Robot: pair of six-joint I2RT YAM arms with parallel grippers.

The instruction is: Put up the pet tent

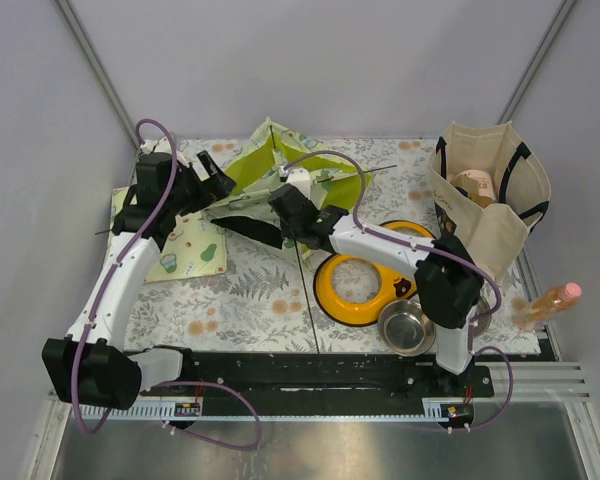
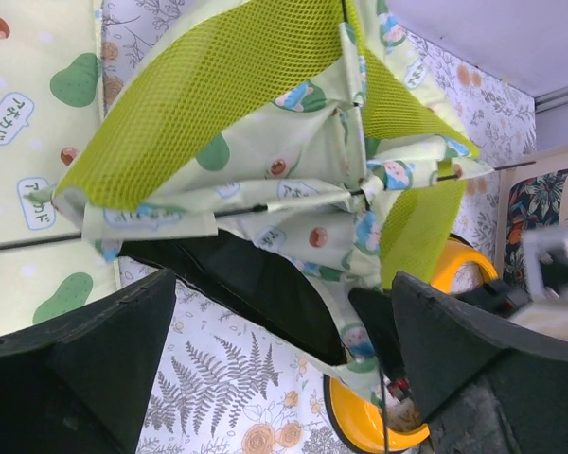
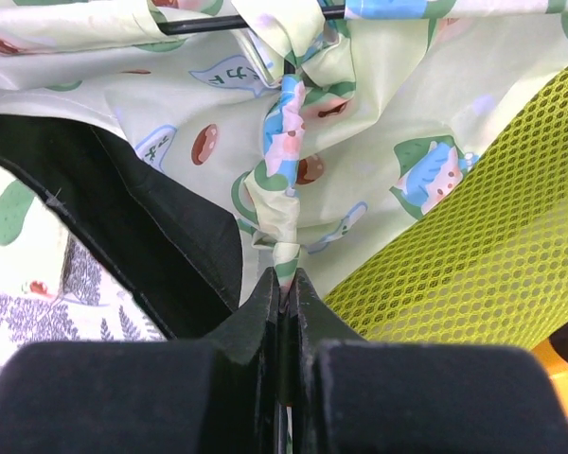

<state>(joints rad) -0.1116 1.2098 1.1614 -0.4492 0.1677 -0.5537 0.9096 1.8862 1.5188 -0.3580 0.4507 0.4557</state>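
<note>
One pet tent [image 3: 398, 104] fold pinched inside right claw [image 3: 286, 284].

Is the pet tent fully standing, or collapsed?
Partly collapsed: the pet tent lies crumpled, its fabric bunched, only one peak raised. The right hand is shut on a strip of its fabric.
</note>
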